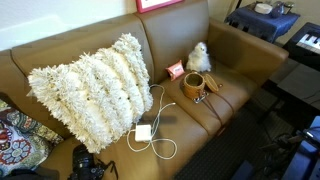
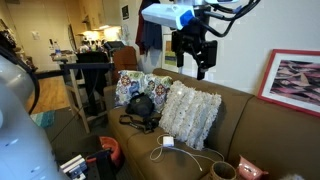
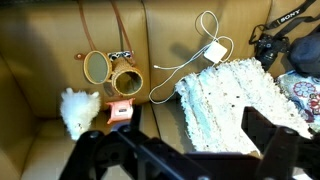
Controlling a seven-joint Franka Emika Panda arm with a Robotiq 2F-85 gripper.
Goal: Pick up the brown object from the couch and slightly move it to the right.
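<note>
The brown object (image 1: 193, 86) is a small tan round cup with a dark hollow and a thin strap. It stands on the couch (image 1: 235, 50) seat just in front of a white plush toy (image 1: 198, 55). In the wrist view the brown object (image 3: 126, 82) lies upper left, with its strap running up the couch (image 3: 40, 80). My gripper (image 2: 200, 68) hangs high above the couch (image 2: 250, 125), open and empty, far from the brown object (image 2: 222, 171). In the wrist view my gripper (image 3: 180, 148) spreads wide over the shaggy pillow.
A big shaggy white pillow (image 1: 95, 85) fills the middle seat. A white charger with cable (image 1: 143, 131) lies in front of it, and a black camera (image 1: 88, 162) sits near the edge. A small orange square (image 1: 175, 70) lies beside the plush toy. A keyboard (image 1: 305, 45) stands past the couch arm.
</note>
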